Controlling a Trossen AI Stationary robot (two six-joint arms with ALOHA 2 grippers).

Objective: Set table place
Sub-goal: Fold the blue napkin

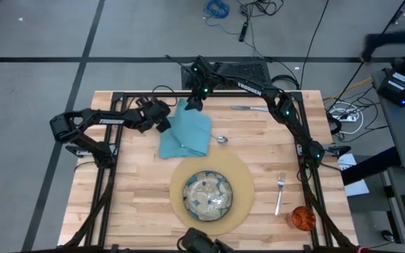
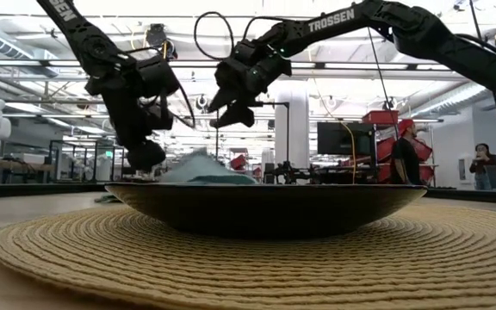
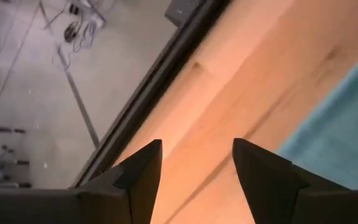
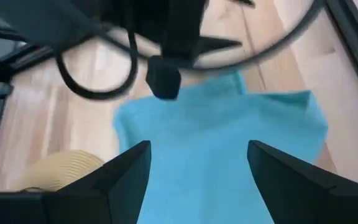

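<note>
Nearest us, by the front edge of the table (image 1: 129, 211), the green-patterned plate (image 1: 207, 195) sits centred on the round placemat (image 1: 243, 176). Toward the front right corner lie the fork (image 1: 280, 191) and the orange cup (image 1: 302, 218), just beside each other. Farther in, a spoon (image 1: 221, 140) lies just past the placemat's far rim, and a knife (image 1: 250, 108) rests near the back edge.

The teal napkin (image 1: 185, 130) lies rumpled left of centre, toward the back. We judge it light, soft and floppy: it will sag and drag if lifted by one spot, so a corner or edge pinch is the sensible hold, with the other gripper steadying a second corner.

The left gripper (image 1: 163, 121) sits at the napkin's left edge, fingers parted and holding nothing; between them we see bare wood. The right gripper (image 1: 193, 104) hangs over the napkin's back corner, spread wide and empty
</note>
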